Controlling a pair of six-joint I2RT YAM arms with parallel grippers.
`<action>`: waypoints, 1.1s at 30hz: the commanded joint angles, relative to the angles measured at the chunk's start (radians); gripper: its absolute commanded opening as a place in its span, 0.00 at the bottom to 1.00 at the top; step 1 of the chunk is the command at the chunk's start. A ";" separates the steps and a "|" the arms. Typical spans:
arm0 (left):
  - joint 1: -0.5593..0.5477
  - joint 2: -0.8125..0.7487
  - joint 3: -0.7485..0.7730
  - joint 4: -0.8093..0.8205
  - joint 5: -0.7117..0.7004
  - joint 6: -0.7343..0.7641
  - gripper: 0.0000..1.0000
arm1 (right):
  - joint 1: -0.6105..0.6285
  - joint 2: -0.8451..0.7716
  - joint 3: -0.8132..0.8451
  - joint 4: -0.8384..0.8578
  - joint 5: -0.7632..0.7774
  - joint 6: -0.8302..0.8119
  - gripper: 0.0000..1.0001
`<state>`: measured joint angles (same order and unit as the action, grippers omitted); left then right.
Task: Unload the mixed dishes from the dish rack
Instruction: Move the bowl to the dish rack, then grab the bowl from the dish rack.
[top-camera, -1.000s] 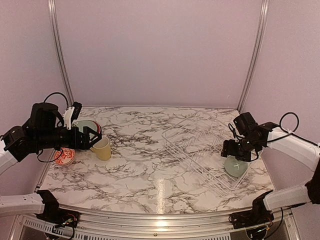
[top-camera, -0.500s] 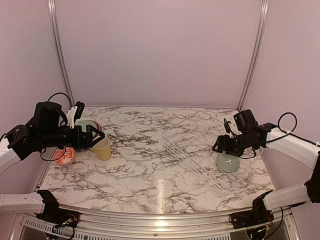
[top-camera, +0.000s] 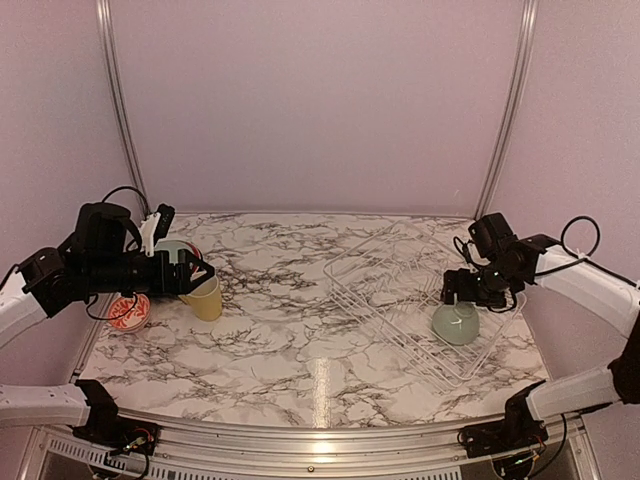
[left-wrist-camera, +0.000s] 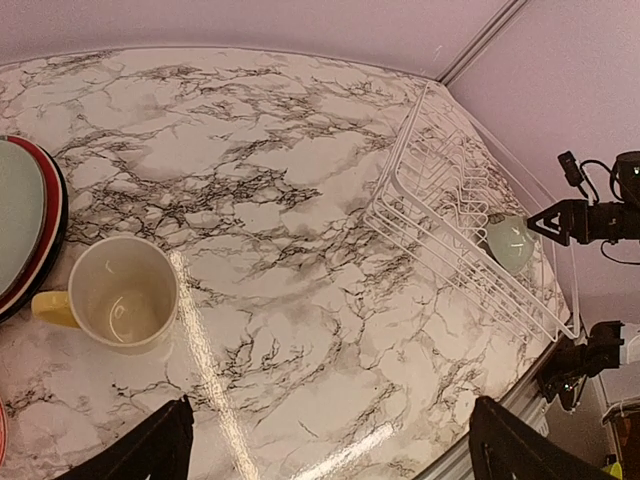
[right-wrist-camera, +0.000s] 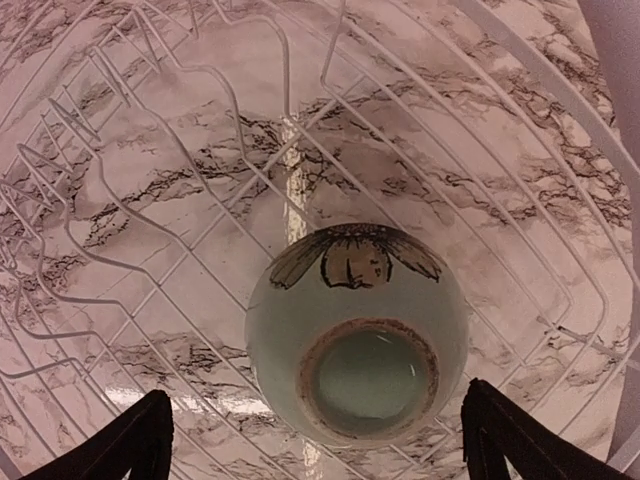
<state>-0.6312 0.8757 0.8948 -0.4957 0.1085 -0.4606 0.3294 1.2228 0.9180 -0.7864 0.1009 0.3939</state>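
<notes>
From above, the upturned pale green ceramic bowl (top-camera: 456, 323) lies in the right end of the white wire dish rack (top-camera: 390, 290), with the right gripper (top-camera: 457, 292) just beyond it. In the left wrist view, the left gripper (left-wrist-camera: 330, 445) is spread wide near the yellow mug (left-wrist-camera: 120, 293). In the right wrist view, the fingers (right-wrist-camera: 130, 445) stand apart on both sides of the bowl.

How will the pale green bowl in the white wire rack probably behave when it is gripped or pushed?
The pale green glazed bowl looks smooth and rounded, so a grip may slip on it. It rests foot-up on thin wires of the white wire dish rack, so a push could roll or tip it. It looks ceramic, probably rigid and breakable.
</notes>
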 joint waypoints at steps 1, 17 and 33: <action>-0.001 0.014 -0.001 0.020 0.019 0.005 0.99 | -0.037 0.049 0.016 -0.047 0.087 0.017 0.96; -0.001 -0.004 -0.013 0.006 0.003 0.000 0.99 | -0.038 0.135 0.004 0.016 0.070 0.009 0.59; -0.001 -0.003 -0.022 0.010 0.016 -0.018 0.99 | -0.038 0.121 -0.014 -0.002 0.050 0.018 0.57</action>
<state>-0.6312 0.8822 0.8864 -0.4942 0.1150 -0.4694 0.2981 1.3525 0.9176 -0.7609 0.1650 0.3973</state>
